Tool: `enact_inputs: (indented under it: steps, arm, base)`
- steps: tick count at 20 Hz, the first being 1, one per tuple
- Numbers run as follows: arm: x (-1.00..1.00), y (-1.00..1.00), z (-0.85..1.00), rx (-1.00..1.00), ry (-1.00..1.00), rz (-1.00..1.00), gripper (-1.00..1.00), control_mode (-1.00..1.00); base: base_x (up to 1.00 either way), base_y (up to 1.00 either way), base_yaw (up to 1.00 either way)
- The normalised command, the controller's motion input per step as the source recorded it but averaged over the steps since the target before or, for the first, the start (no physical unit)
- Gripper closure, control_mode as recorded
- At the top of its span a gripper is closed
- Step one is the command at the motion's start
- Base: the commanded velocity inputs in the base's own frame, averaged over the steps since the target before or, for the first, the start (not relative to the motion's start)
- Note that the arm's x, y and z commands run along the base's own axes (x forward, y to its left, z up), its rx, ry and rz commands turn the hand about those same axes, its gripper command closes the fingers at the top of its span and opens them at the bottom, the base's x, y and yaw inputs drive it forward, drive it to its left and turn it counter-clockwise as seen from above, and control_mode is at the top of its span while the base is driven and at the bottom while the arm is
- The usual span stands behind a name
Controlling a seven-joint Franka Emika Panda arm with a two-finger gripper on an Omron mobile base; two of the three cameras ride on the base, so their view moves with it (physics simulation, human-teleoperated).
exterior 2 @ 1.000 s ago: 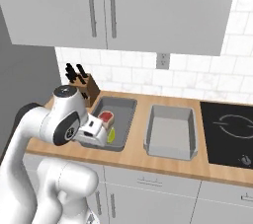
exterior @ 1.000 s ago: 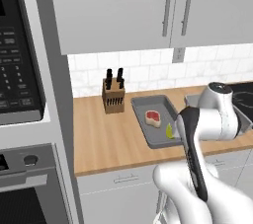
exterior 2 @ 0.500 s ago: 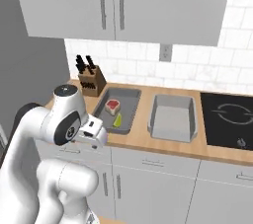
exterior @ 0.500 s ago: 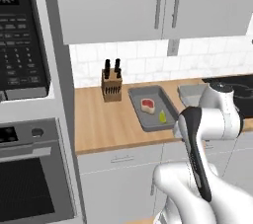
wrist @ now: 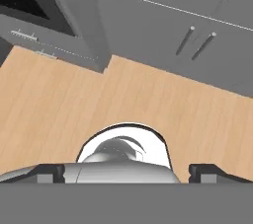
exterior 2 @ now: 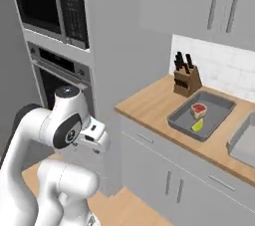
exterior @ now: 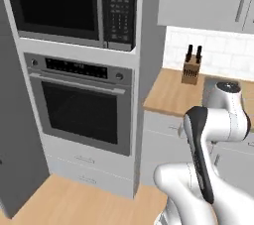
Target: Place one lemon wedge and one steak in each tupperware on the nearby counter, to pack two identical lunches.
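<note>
Resting on counter point(exterior 2: 149, 101) near front edge: tupperware point(exterior 2: 201, 116) holding steak point(exterior 2: 198, 110), lemon wedge point(exterior 2: 197, 126); pincer point(exterior 2: 94, 138) state unclear.

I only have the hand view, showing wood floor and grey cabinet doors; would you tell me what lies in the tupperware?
Observer: The shallow grey rectangular tray holds a red steak and a yellow-green lemon wedge.
Operator: Thank you; where is the other?
Observer: A second grey tray sits to its right, cut off by the picture's edge.
Operator: Anything else on the light wood-grain counter?
Observer: A wooden knife block stands behind the first tray.
</note>
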Motion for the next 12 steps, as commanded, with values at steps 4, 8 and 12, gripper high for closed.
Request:
enact_inputs:
  steps: [4, 8, 12]
  arm:
    - [0.00, 0.00, 0.00, 0.00, 0.00, 0.00, -1.00, 1.00]
    - [0.00, 0.00, 0.00, 0.00, 0.00, 0.00, -1.00, 1.00]
    - [0.00, 0.00, 0.00, 0.00, 0.00, 0.00, -1.00, 1.00]
  base:
    - [-0.13, 0.00, 1.00]
    - [-0.09, 0.00, 1.00]
    - [0.04, 0.09, 0.98]
